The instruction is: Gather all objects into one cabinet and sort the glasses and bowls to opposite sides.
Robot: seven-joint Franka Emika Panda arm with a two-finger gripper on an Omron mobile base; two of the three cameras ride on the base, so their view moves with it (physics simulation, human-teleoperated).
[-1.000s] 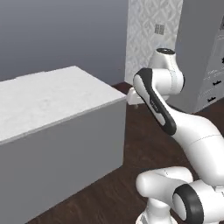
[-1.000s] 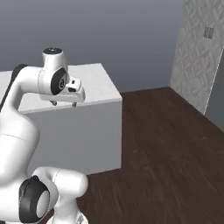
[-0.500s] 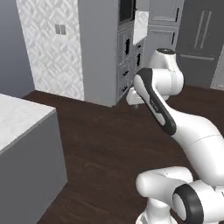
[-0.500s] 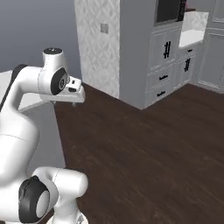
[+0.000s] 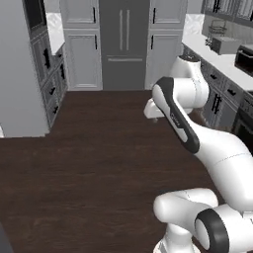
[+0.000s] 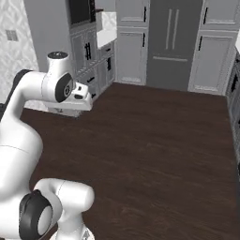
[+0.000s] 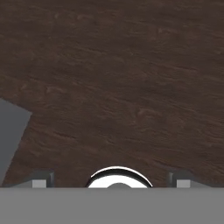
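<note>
**Arm folded over bare floor, kitchen cabinets ahead**

The white arm (image 5: 183,118) stands folded above a dark wooden floor (image 5: 99,163), its hand held out high over the boards. In the hand view the jaws (image 7: 112,181) point down at the floor, and the two small dark fingertips (image 7: 41,179) sit wide apart at the bottom edge with nothing between them: released, holding nothing.

Straight ahead, at the far edge of the floor, a tall dark grey refrigerator (image 5: 123,44) with two long vertical handles stands between pale grey panelled cabinets (image 5: 84,59). Along the left edge of the floor runs a tall grey unit with drawers and black bar handles (image 6: 89,51), with a dark oven opening (image 6: 82,11) in its upper part. Along the right edge, in the left base view, a white-topped counter (image 5: 217,57) carries a grey toaster-like box (image 5: 225,45).

The bowl, cups and mug cannot be made out anywhere, nor can I tell which cabinet is the one for the task.
</note>
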